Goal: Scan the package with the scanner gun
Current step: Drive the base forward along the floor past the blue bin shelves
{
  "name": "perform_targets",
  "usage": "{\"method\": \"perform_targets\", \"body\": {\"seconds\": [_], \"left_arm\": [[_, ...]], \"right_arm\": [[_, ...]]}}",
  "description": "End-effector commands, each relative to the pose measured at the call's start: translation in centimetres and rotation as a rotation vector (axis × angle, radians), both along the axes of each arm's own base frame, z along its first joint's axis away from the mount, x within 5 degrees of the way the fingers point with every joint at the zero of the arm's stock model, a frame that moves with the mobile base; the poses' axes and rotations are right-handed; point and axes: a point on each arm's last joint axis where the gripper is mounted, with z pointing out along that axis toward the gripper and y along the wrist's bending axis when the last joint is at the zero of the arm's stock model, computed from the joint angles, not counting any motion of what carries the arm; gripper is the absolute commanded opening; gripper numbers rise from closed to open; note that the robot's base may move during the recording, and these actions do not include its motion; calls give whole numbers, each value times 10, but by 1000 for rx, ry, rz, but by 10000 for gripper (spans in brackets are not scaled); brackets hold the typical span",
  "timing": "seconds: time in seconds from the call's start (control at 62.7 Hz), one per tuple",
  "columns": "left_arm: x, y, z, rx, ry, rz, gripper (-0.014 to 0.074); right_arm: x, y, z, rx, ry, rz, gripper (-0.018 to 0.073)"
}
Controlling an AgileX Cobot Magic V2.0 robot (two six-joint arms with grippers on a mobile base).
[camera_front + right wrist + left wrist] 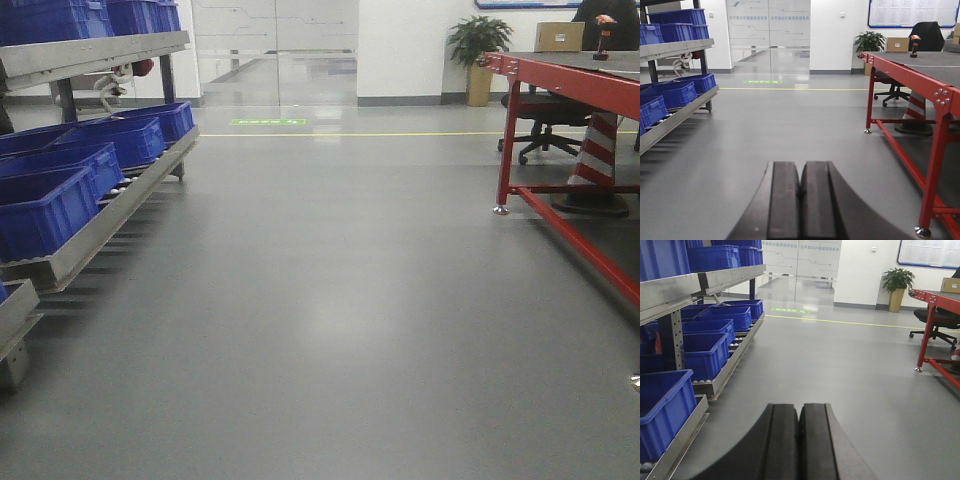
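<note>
A brown cardboard package (559, 37) stands at the far end of the red-framed table (560, 75); it also shows in the right wrist view (897, 44). An orange and black scanner gun (914, 46) stands upright on the tabletop near it, also seen in the front view (603, 38). My left gripper (799, 410) is shut and empty, its jaws pressed together above the grey floor. My right gripper (801, 167) is shut and empty too, left of the table. Both are far from the package and scanner.
A roller rack (95, 225) with several blue bins (45, 205) runs along the left. The red table's legs and low rail (900, 150) stand on the right, with a striped cone (598, 150) and an office chair (545, 115) beneath. A potted plant (478, 45) stands by the back wall.
</note>
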Motion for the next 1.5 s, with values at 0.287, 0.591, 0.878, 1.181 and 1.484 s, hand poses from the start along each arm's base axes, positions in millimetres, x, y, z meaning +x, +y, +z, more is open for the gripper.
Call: {"method": "perform_targets", "body": {"seconds": [0.287, 0.591, 0.878, 1.181, 1.484], "left_arm": [[-1, 0, 3, 2, -23, 6, -94], [-1, 0, 3, 2, -23, 6, -94], [-1, 0, 3, 2, -23, 6, -94], [-1, 0, 3, 2, -23, 6, -94], [-1, 0, 3, 2, -23, 6, -94]], "right_arm": [[0, 0, 1, 1, -19, 0, -168], [0, 0, 1, 1, -19, 0, -168], [0, 0, 2, 0, -20, 0, -168], [0, 0, 2, 0, -20, 0, -168], [0, 0, 2, 1, -20, 0, -168]]}}
